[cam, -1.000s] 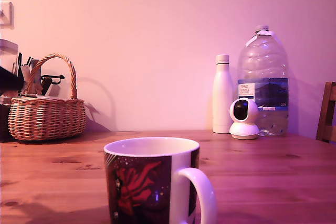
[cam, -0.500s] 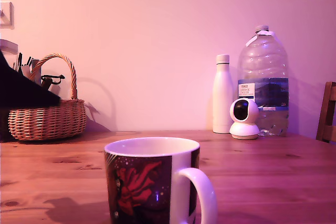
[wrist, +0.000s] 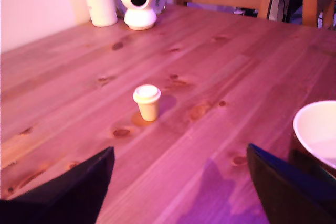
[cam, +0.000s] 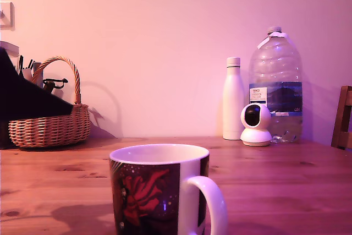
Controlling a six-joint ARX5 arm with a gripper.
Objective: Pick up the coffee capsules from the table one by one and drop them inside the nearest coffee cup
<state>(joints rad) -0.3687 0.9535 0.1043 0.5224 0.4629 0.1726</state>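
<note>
While the exterior view shows the coffee cup (cam: 159, 188) and a dark arm edge, wrist view shows gripper (wrist: 178, 182) jaws wide, empty; capsule (wrist: 147, 102) upright on table (wrist: 220, 66), likely light, rigid: grip tapered sides below rim.
</note>
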